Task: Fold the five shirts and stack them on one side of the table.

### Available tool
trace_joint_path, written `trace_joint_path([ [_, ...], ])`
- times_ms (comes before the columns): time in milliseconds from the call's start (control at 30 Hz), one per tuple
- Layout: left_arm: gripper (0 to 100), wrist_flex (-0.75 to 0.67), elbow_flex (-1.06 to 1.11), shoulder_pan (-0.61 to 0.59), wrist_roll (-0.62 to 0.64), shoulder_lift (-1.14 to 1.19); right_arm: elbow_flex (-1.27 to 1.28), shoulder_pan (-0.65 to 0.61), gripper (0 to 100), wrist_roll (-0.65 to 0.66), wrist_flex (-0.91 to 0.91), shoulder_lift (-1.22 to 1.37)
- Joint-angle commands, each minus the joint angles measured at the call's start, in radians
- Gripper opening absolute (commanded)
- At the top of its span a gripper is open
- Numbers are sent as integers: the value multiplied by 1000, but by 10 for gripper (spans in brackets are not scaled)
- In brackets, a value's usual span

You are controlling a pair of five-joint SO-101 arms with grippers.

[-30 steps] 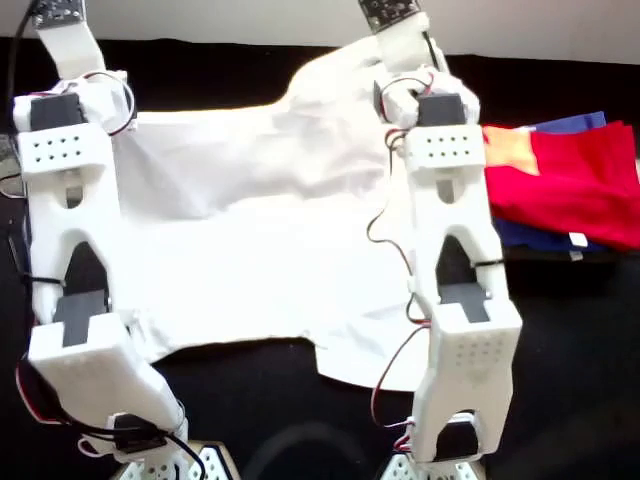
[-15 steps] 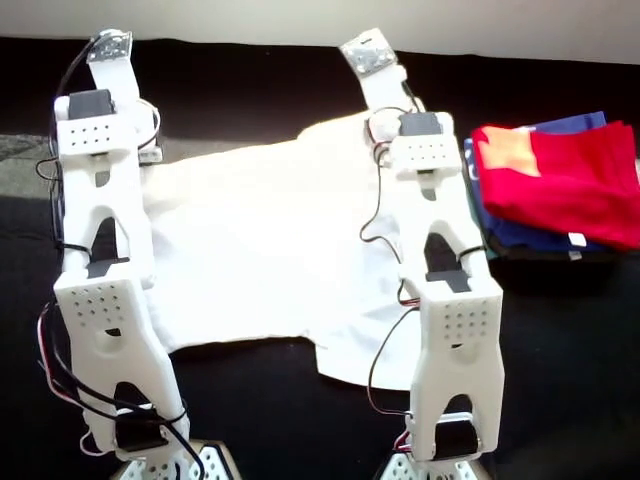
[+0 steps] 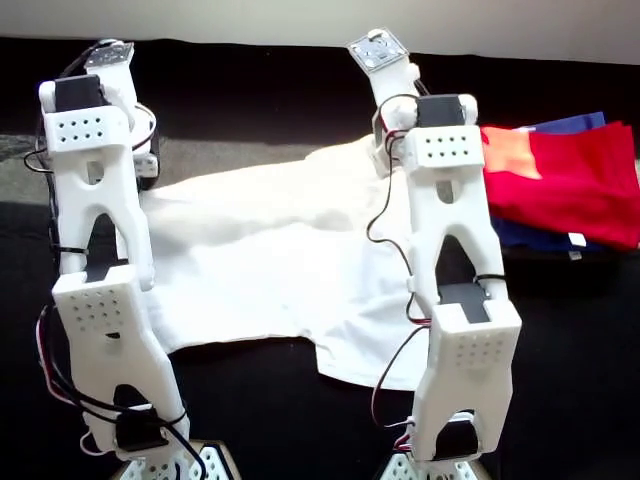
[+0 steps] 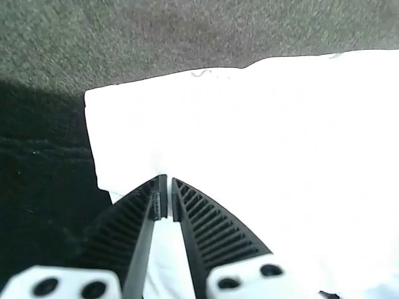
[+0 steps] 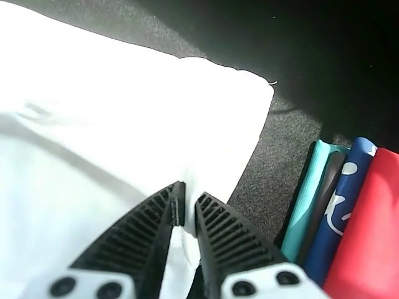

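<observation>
A white shirt lies spread over the dark table between the two arms. My left gripper is shut on its edge by one far corner, seen in the high view at the far left. My right gripper is shut on the shirt's edge by the other far corner, at the far right of the cloth. A stack of folded shirts, red on top with blue beneath, sits at the right side of the table.
In the right wrist view the stack's teal, blue and red layers lie close beside the shirt corner. Grey table cloth runs beyond the shirt's far edge. Both arm bases stand at the near edge.
Both grippers, still holding the far corners, have come down and the raised shirt has settled flatter on the table. Its far edge now lies closer to the near side.
</observation>
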Motion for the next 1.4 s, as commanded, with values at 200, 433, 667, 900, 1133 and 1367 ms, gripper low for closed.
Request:
trace_joint_path([
  [200, 9, 11, 526, 28, -8, -427, -1, 12, 6, 3, 243, -153],
  [433, 9, 2, 776, 25, -98, -595, 25, 15, 6, -11, 318, -268],
  [667, 9, -75, 1012, 27, -107, -722, 417, 18, 6, -32, 236, -504],
  [900, 9, -104, 1190, 8, -164, -828, 889, 42, 6, -35, 116, -797],
  [1133, 9, -229, 1356, -8, -196, -862, 1176, 68, 6, -31, 4, -1001],
  [1367, 9, -364, 1492, -10, -198, -862, 1388, 71, 6, -31, -91, -1069],
])
